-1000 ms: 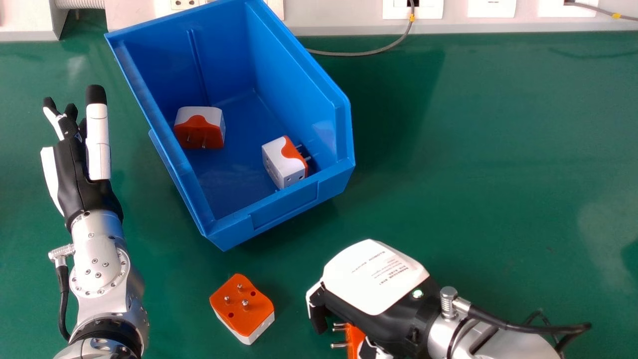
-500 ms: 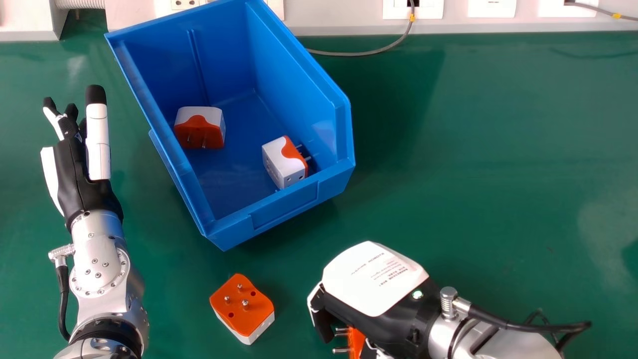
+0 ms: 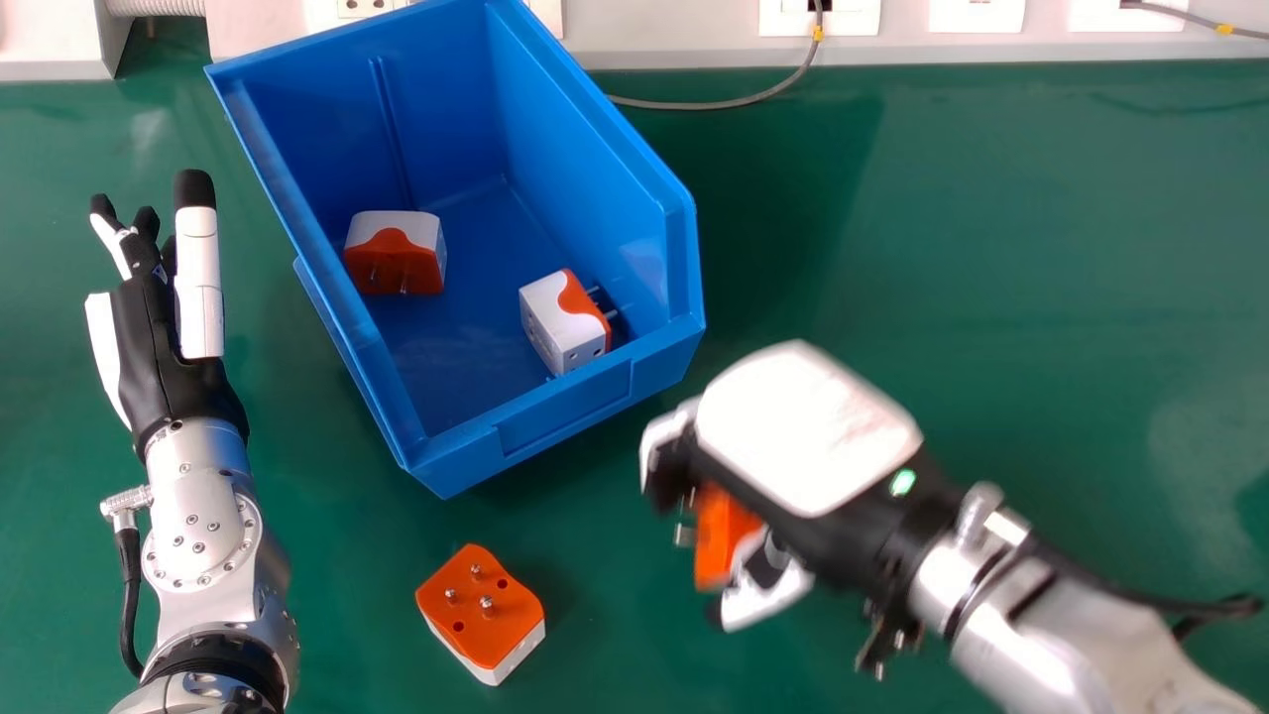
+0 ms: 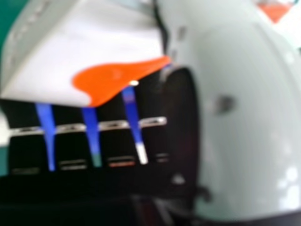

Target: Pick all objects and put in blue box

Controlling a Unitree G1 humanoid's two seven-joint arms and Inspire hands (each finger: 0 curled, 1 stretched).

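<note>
Worktop [image 3: 991,297]: we see its far edge along a pale wall [image 3: 654,45].
Blue box [image 3: 565,436]: we find it standing askew near the far edge, left of centre.
Left plug adapter [image 3: 395,253]: inside the box, beside its left wall.
Right plug adapter [image 3: 565,322]: inside the box, near its right front corner, prongs towards the right wall.
Loose plug adapter [image 3: 481,605]: on the worktop, between box and near edge, prongs upward.
Right hand [image 3: 808,426]: we observe curled fingers grasping the held plug adapter [image 3: 724,531], near the box's right front corner.
Left hand [image 3: 149,347]: released, fingers extended, left of the box.
</note>
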